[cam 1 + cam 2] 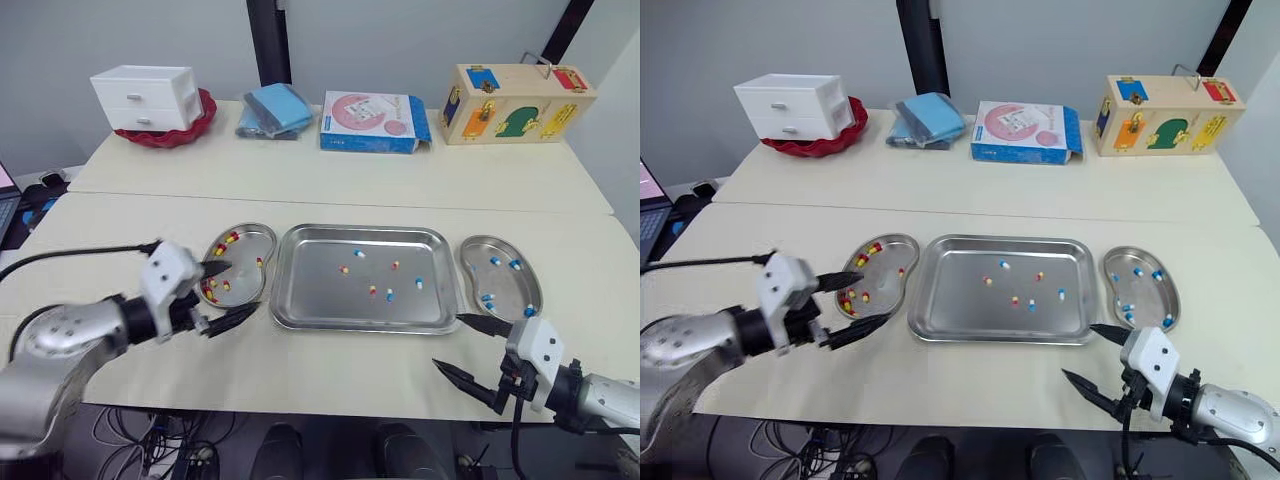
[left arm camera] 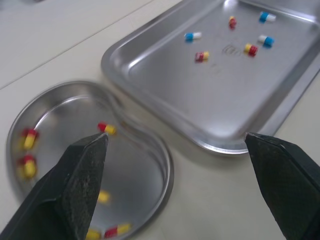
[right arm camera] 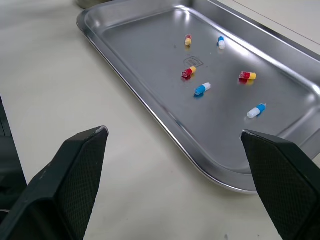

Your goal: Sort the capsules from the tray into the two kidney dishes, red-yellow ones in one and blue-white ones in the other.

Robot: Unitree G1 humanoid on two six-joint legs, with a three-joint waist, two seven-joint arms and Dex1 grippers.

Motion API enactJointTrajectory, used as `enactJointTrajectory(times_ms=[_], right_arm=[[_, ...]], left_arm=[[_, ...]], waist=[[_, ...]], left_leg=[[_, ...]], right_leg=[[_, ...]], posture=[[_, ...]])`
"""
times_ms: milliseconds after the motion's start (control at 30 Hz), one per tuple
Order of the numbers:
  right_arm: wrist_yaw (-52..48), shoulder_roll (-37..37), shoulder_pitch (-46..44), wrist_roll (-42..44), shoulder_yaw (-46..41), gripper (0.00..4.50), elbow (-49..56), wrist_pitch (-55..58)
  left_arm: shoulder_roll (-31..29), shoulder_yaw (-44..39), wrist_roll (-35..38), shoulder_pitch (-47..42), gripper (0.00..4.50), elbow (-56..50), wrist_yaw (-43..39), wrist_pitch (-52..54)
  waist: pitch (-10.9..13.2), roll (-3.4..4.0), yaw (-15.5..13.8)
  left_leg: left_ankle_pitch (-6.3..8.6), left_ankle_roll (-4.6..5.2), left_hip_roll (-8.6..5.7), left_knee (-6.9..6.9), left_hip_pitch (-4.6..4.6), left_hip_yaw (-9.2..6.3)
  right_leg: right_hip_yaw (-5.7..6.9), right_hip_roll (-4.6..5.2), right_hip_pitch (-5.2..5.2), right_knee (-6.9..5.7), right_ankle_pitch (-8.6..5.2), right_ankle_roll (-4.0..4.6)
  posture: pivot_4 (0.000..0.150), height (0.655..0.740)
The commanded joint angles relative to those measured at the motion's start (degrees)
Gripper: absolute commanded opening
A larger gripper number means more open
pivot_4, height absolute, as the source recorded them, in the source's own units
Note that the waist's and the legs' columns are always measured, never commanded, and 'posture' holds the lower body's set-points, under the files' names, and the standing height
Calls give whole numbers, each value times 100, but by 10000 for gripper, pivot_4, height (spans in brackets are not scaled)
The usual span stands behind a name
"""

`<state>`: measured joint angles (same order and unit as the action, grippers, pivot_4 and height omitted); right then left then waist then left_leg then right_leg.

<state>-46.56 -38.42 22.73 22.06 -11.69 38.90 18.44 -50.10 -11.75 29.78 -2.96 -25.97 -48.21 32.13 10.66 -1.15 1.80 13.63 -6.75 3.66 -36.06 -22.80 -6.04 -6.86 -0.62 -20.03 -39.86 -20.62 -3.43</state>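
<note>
Spread wide and empty, the left gripper [image 1: 242,287] or right gripper [image 1: 446,340] could flick a red-yellow capsule [image 1: 344,269] across the slick steel tray [image 1: 318,295].

On the table [image 1: 300,190], 1 tray [image 1: 320,305] and 2 kidney dishes [image 1: 895,285] are counted. 6 capsules are found in the tray: 3 red-yellow capsules [image 3: 188,72] and 3 blue-white capsules [image 3: 202,89]. At least 6 red-yellow ones are made out in the left dish [image 1: 250,280], part of it being covered by a finger, and at least 5 blue-white ones in the right dish [image 1: 505,285]. 2 claws are counted, the left claw [image 1: 243,287] and the right claw [image 1: 446,339], each with 2 fingers.
</note>
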Motion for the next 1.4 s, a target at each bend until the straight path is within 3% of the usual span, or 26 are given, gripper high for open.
enactJointTrajectory(times_ms=[33, 167, 300, 500, 800, 1033, 1133, 1400], right_arm=[[160, 98, -73, -28, 70, 44895, 150, -122], [326, 266, -101, -155, 260, 45000, 77, -241], [392, 368, -60, -285, 402, 45000, 18, -398], [519, 536, 110, -471, 501, 45000, -61, -687], [719, 694, 546, -635, 458, 45000, -20, -945], [795, 713, 728, -658, 435, 45000, 96, -969], [832, 704, 755, -653, 419, 45000, 117, -970], [866, 702, 797, -646, 384, 45000, 148, -961]], left_arm=[[161, 670, -168, -831, 43158, 307, -78, 89], [425, 1493, -707, -1719, 33552, 1214, -443, -363], [809, 2161, -1170, -2435, 33552, 1934, -587, -495], [1760, 2565, -1530, -3158, 33552, 2587, -97, -54], [2721, 2910, -2086, -3483, 33552, 3271, 477, 45], [2997, 3004, -2384, -3561, 33552, 3712, 565, -29], [2984, 3034, -2433, -3523, 28239, 3740, 467, 90], [2920, 3008, -2421, -3391, 3648, 3569, 223, 199]], waist=[[0, 0, -1], [0, 1, 16], [0, 1, -1], [0, 1, -14], [-1, 2, 0], [-1, 3, -8], [-1, 3, -8], [-5, 9, -10]], left_leg=[[0, 0, 0, 0, 0, 0], [-1, 0, -1, 0, 1, 0], [-1, 0, -1, -3, -2, -1], [-1, 0, -4, -10, -6, -6], [-2, 0, -4, -11, -4, -8], [-2, 0, -5, -12, -4, -8], [-2, 0, -5, -12, -3, -8], [-2, 0, -5, -12, 5, -8]], right_leg=[[0, 0, 0, -1, 0, 0], [-1, -2, -1, -5, 0, 1], [-1, -4, -1, -5, 0, 1], [3, -3, 2, -5, 0, 0], [3, -3, 5, -8, 0, 0], [3, -3, 5, -9, 0, 0], [3, -3, 7, -9, 0, 0], [4, -3, 17, -8, 0, 0]], posture=[[1500, 7400], [1500, 7400], [1500, 7400], [1500, 7400], [1500, 7400], [1500, 7400], [1500, 7400], [1500, 7400]])
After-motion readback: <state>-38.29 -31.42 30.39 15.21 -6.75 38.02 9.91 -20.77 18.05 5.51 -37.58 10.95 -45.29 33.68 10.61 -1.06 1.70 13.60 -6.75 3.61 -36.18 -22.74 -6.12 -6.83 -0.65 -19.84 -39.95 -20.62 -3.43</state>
